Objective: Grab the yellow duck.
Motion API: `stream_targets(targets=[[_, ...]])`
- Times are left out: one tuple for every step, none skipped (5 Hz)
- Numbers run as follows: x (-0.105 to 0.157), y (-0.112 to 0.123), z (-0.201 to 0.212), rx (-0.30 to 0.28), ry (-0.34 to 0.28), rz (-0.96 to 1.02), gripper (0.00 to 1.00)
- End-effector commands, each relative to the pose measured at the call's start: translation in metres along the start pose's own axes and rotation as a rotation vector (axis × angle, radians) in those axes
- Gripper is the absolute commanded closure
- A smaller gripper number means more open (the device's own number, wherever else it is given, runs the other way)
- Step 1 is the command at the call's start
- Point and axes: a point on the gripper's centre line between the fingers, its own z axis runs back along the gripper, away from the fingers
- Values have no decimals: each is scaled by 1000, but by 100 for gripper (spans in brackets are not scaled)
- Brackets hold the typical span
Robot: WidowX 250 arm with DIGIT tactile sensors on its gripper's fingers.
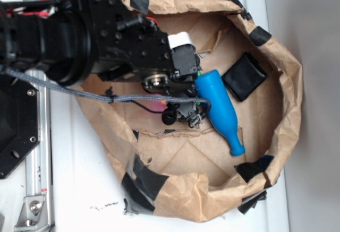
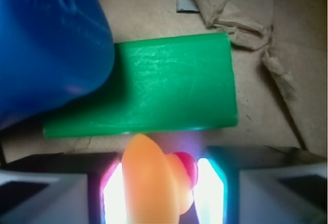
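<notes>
Where the pincer (image 2: 159,183) apparently pinches yellow duck (image 2: 151,178), green block (image 2: 169,88), blue bottle (image 2: 46,44) ahead.

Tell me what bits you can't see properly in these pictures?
- Small yellow rubber duck: wrist view, blurred and cut by the bottom edge; exterior view, hidden by the black gripper.
- Blue plastic bottle: wrist view, cut by the left edge.
- Green flat block: exterior view, barely visible under the gripper.

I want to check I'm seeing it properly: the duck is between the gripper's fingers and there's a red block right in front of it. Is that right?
Not quite. The block is green, not red, as the wrist view shows. The yellow duck does sit between the fingers of the gripper.
</notes>
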Motion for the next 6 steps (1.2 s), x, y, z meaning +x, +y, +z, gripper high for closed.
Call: stream_targets(targets=[[25, -59, 98, -134, -68, -270, 100], [50, -68, 134, -67, -94, -319, 100], [42, -73, 137, -104, -64, -454, 100], [23, -76, 134, -64, -112, -560, 100], [19, -67, 135, -57, -126, -573, 100], [18, -61, 136, -43, -152, -583, 100]])
